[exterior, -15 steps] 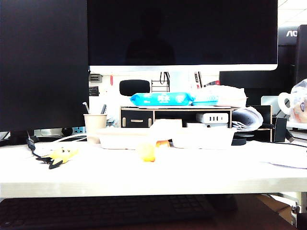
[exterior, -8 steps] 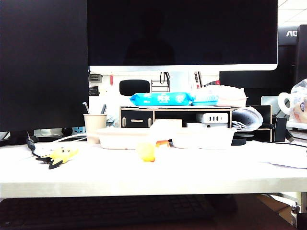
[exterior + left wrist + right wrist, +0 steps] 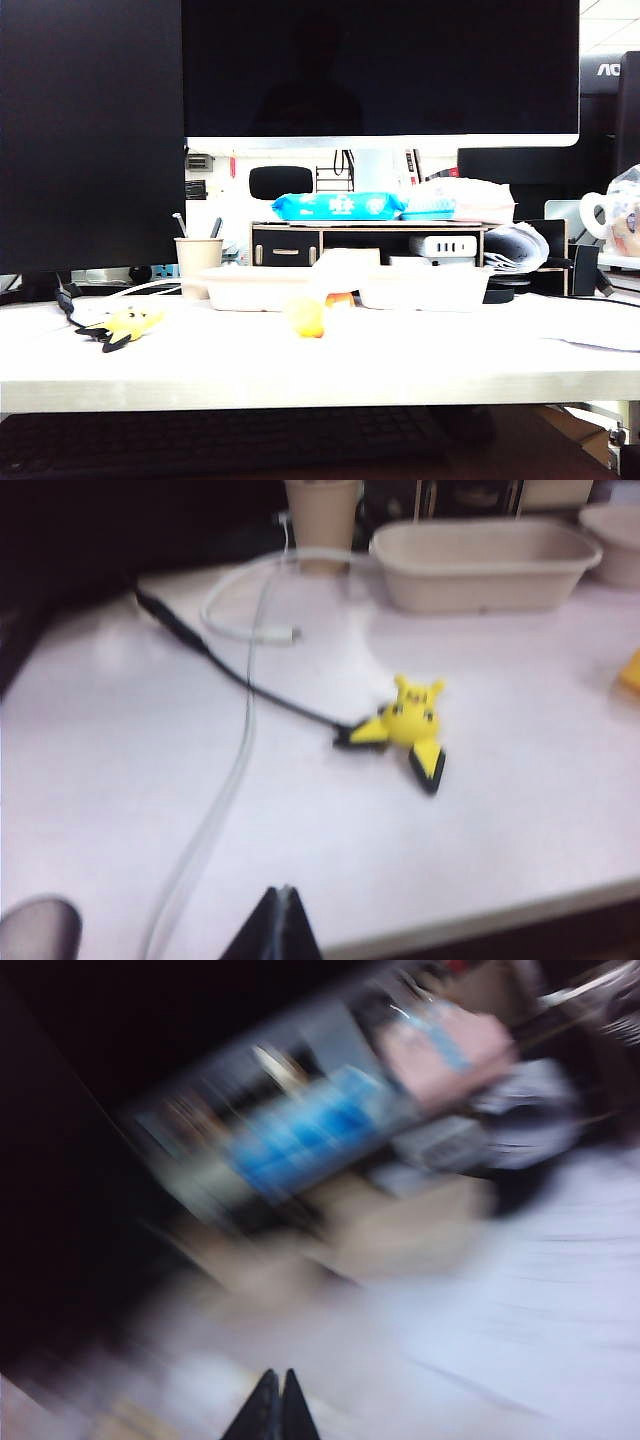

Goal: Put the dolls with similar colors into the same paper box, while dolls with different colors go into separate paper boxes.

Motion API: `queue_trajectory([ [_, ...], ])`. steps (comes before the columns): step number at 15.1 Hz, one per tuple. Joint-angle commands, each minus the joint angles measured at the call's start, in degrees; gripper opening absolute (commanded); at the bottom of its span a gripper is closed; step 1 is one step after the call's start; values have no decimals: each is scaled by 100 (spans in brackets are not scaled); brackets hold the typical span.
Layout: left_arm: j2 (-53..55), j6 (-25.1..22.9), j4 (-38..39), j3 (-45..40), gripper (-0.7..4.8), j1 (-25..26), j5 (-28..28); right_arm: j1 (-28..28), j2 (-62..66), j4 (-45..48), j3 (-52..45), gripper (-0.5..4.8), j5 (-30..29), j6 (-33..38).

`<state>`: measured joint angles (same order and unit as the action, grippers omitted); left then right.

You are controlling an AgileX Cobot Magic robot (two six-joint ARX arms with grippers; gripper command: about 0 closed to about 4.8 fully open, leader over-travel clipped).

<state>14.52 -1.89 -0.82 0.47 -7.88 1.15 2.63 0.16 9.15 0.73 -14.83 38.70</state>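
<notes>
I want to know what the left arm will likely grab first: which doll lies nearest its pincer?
The flat yellow doll with black tips, alone before the shut left pincer; the others sit farther right.

Two dark monitors point(image 3: 380, 65) are looming over a white bench point(image 3: 330, 365), bright light washing out the shelf point(image 3: 365, 243) behind.
</notes>
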Motion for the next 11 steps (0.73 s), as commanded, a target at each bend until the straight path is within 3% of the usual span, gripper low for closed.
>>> queue_trajectory([
  [1,-11,-24,-11,7,-5,-2,15,83,63,999,511,-3,98,1176],
  [4,-13,-24,-9,7,-5,-2,15,625,1961,898,2643,-3,-817,-341],
  [6,-11,-24,-9,7,-5,-2,13,1281,3866,57,4170,-3,-1790,-1419],
  [7,-9,-24,-11,7,-5,-2,15,1720,4776,-457,4828,-3,-2006,-1823],
  [11,-17,-24,-11,7,-5,-2,15,3536,8974,-3128,8140,-2,-1838,-3331],
])
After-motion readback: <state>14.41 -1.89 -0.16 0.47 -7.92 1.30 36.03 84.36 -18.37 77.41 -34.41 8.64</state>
